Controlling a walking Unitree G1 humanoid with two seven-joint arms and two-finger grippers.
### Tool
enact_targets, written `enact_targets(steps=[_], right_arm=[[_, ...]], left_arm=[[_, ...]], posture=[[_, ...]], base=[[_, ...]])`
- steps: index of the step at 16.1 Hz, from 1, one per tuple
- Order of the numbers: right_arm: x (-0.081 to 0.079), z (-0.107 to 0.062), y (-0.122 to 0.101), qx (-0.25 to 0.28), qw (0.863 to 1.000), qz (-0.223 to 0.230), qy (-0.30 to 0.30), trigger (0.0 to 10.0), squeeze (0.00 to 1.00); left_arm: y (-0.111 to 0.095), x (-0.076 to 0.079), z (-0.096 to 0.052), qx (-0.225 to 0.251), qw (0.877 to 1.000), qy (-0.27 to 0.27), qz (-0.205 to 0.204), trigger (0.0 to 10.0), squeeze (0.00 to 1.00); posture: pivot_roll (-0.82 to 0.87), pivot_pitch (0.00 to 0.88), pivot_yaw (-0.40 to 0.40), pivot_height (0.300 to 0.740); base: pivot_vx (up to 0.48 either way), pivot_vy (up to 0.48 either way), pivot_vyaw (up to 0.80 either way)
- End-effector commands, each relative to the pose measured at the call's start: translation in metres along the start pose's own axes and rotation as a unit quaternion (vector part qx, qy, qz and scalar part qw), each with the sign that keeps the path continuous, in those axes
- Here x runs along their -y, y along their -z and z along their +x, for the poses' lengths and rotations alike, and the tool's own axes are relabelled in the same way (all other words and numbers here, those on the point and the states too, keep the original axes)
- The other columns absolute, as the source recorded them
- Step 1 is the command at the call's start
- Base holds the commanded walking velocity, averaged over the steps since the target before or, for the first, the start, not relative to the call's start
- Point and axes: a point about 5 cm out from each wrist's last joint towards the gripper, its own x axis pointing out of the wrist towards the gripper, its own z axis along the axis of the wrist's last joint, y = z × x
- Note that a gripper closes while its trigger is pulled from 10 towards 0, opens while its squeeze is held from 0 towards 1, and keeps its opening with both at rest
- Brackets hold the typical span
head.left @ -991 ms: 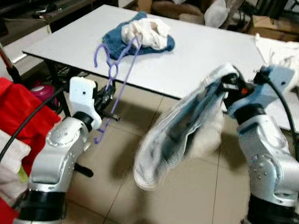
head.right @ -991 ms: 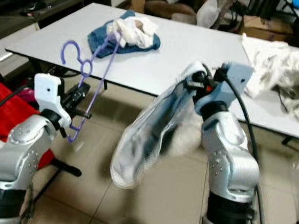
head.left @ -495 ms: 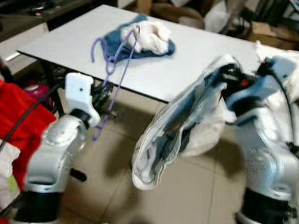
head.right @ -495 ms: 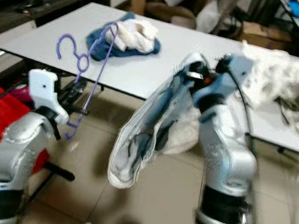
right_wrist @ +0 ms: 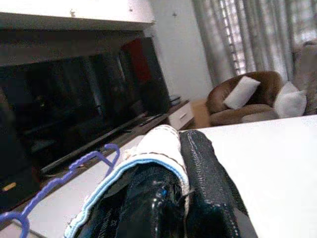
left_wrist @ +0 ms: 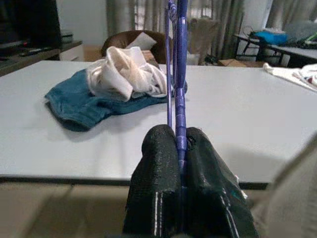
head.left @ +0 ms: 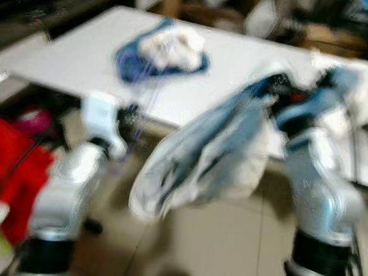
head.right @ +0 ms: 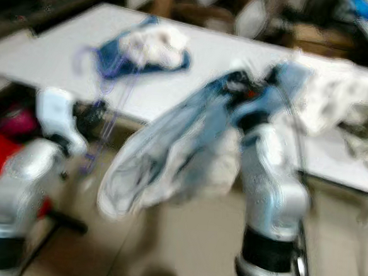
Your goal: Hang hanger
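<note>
My left gripper (left_wrist: pixel 179 144) is shut on a thin purple hanger (left_wrist: pixel 177 59), which stands upright in front of the white table (head.left: pixel 82 55). The same hanger (head.right: pixel 111 95) rises from the left gripper (head.right: pixel 94 116) in the blurred head views. In my right gripper (right_wrist: pixel 181 163), shut, hangs a white and blue garment (head.left: pixel 195 158), which sags down to the left between the two arms. The hanger's hook (right_wrist: pixel 74 168) lies beyond the garment's edge in the right wrist view.
A blue cloth with a white cloth on it (head.left: pixel 168 48) lies on the table. More white laundry (head.right: pixel 344 105) is piled at the table's right end. Red fabric (head.left: pixel 5 163) sits on the floor at the left. Tiled floor (head.left: pixel 214 241) lies below the arms.
The whole view has blurred and shifted as the camera moved. The garment has swung further left, towards the hanger. Both grippers keep their hold.
</note>
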Motion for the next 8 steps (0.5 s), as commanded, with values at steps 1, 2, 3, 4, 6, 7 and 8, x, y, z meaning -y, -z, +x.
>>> enact_targets(steps=[1,2,3,4,6,7,8], right_arm=[[0.0071,-0.0017,-0.0161,0.035,0.999,-0.012,0.014,10.0,0.0],[0.0084,-0.0018,-0.0166,0.037,0.999,-0.013,0.017,10.0,0.0],[0.0103,-0.0023,-0.0171,0.039,0.999,-0.013,0.02,10.0,0.0],[0.0126,-0.003,-0.0169,0.039,0.999,-0.013,0.024,10.0,0.0],[0.0127,-0.0029,-0.0155,0.038,0.999,-0.012,0.025,10.0,0.0],[0.0112,-0.0019,-0.0163,0.04,0.999,-0.012,0.023,10.0,0.0],[0.0116,-0.0018,-0.0169,0.042,0.999,-0.011,0.024,10.0,0.0]], left_arm=[[-0.0048,0.0092,0.005,0.007,1.0,0.018,0.001,10.0,0.0],[-0.0055,0.009,0.0053,0.008,1.0,0.017,0.002,10.0,0.0],[-0.0058,0.0093,0.005,0.008,1.0,0.017,0.004,10.0,0.0],[-0.0053,0.0097,0.0039,0.008,1.0,0.016,0.004,10.0,0.0],[-0.0024,0.0079,0.0011,0.004,1.0,0.011,0.003,10.0,0.0],[-0.0025,0.0065,0.0014,0.004,1.0,0.011,0.003,10.0,0.0],[-0.0031,0.006,0.0025,0.004,1.0,0.011,0.005,10.0,0.0]], posture=[[-0.06,0.035,-0.021,0.74],[-0.06,0.036,-0.021,0.74],[-0.06,0.036,-0.024,0.74],[-0.06,0.036,-0.028,0.74],[-0.06,0.031,-0.031,0.74],[-0.06,0.024,-0.02,0.74],[-0.06,0.022,-0.021,0.74]], base=[[0.341,0.0,-0.8],[0.341,0.0,0.0],[0.337,0.0,0.0],[0.337,0.0,0.0],[0.341,0.0,0.0],[0.337,0.0,0.0],[0.337,0.0,0.0]])
